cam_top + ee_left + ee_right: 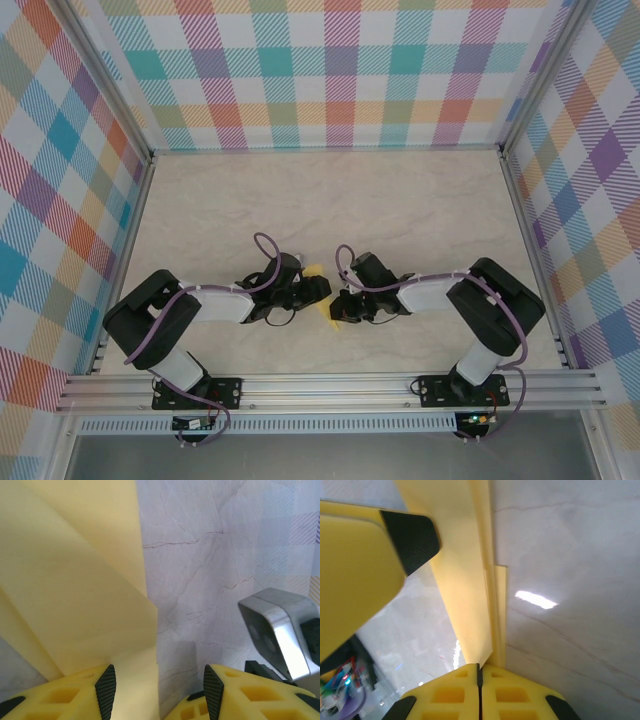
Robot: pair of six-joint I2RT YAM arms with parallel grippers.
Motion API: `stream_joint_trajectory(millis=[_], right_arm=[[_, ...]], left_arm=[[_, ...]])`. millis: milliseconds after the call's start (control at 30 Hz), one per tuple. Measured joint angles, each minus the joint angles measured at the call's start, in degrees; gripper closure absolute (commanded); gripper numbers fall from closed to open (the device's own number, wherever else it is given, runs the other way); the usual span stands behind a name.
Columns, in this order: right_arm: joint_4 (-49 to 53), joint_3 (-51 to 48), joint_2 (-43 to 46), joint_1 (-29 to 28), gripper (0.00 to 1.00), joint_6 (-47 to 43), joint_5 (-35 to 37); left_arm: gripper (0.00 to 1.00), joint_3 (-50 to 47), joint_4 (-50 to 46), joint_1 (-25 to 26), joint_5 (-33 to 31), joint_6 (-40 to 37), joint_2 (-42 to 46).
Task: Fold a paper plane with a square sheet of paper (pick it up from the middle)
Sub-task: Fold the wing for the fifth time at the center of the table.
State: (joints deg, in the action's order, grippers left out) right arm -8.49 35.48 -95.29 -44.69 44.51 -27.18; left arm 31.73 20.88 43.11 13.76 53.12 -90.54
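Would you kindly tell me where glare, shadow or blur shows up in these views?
Top external: even, soft light, no glare on the table. Left wrist: the paper casts a soft shadow along its right edge, and the far background looks hazy. Right wrist: a bright glare spot on the table right of the paper; the upper left is blurred.
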Motion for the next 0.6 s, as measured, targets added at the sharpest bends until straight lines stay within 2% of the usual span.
stream_joint_trajectory(millis=[167,300,433,600], right_arm=[[-1.16,-0.11,-0.79,0.28,0.9,-0.48,-1.88],[0.98,0.02,0.42,0.22,0.84,-1.57,-1.49],[5.95,0.02,4.2,0.07,0.84,-1.95,-0.72],[7.1,0.13,6.69,0.07,0.86,-1.95,-0.81]], left_arm=[[0.48,0.31,-0.7,0.0,-0.17,0.17,0.0],[0.48,0.83,-1.75,0.0,-0.31,0.2,0.0],[0.48,1.25,-2.64,0.0,-0.39,0.17,-0.04],[0.48,1.55,-3.04,0.0,-0.39,0.2,-0.15]])
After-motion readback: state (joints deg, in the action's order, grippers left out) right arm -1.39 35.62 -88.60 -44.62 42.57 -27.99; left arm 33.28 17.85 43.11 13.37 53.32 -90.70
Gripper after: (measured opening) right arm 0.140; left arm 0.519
